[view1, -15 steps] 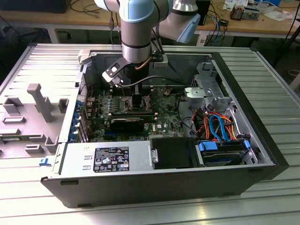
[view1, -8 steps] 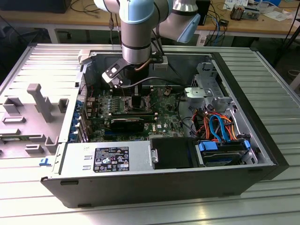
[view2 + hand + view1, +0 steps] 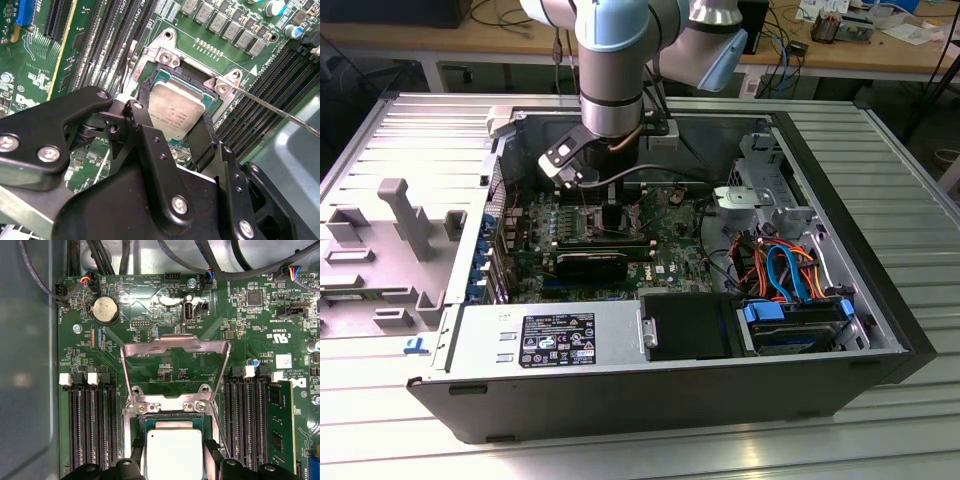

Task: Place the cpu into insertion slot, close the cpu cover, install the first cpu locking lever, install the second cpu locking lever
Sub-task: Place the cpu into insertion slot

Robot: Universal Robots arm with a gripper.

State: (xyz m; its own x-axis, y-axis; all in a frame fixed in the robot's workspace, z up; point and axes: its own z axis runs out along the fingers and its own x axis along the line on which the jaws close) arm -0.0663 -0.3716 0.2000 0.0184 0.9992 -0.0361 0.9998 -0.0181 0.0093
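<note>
My gripper [image 3: 176, 106] is shut on the cpu [image 3: 175, 115], a silvery square chip, with one black finger [image 3: 201, 142] on each of two opposite edges. The chip hangs slightly tilted right over the insertion slot [image 3: 161, 56]; I cannot tell whether it touches the socket. In the first wrist view the cpu [image 3: 172, 455] lies between the fingertips [image 3: 212, 460], and the cpu cover [image 3: 175, 344] stands open behind the slot. A thin locking lever [image 3: 280, 114] sticks out free beside the socket. In the exterior view the gripper [image 3: 611, 212] reaches down onto the board inside the open case.
Black memory slots [image 3: 92, 430] flank the socket, with one memory stick [image 3: 280, 430] seated. A coin battery [image 3: 106, 309] and cables [image 3: 210, 260] lie beyond the cover. The power supply [image 3: 550, 340], drive bay wiring [image 3: 785, 275] and case walls [image 3: 840, 180] surround the board.
</note>
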